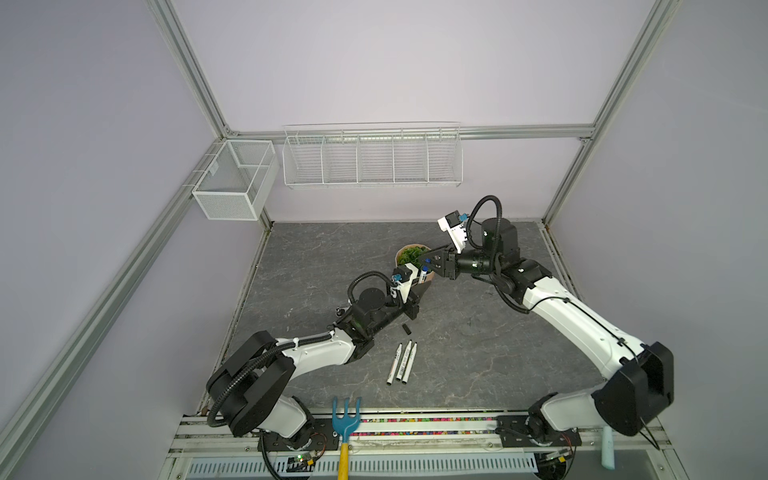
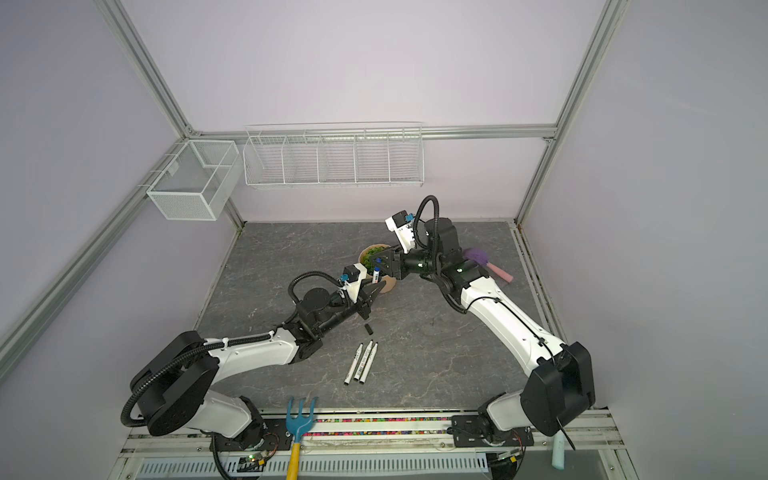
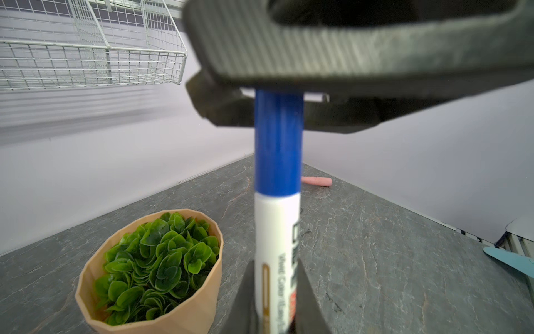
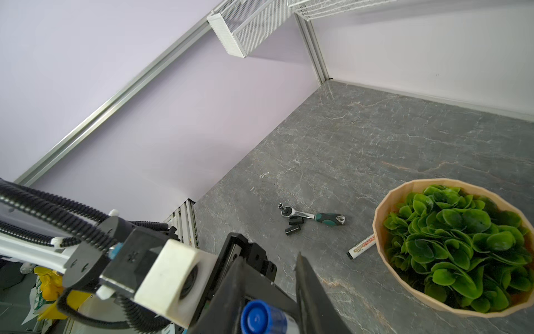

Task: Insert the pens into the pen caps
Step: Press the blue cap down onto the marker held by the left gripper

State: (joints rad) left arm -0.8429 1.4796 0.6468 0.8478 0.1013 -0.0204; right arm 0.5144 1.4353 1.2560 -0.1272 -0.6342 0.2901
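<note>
My left gripper (image 3: 276, 289) is shut on the barrel of a white pen (image 3: 276, 245) and holds it upright beside the plant pot. A blue pen cap (image 3: 278, 141) sits on the pen's upper end. My right gripper (image 4: 269, 256) reaches in from the right with one finger on each side of the blue cap (image 4: 255, 316), and a slight gap shows on one side. In both top views three pens (image 1: 401, 362) (image 2: 360, 362) lie side by side on the table, with a black cap (image 1: 406, 329) just beyond them. Two black caps (image 4: 294, 225) lie by the wrench. Another pen (image 4: 361, 247) lies against the pot.
The tan plant pot (image 4: 381, 231) stands mid-table next to both grippers. A green-handled ratchet wrench (image 4: 315, 215) lies left of it. A pink-handled purple brush (image 2: 490, 266) lies at the right. A blue hand rake (image 1: 345, 415) rests on the front rail. Wire baskets (image 1: 372, 158) hang on the walls.
</note>
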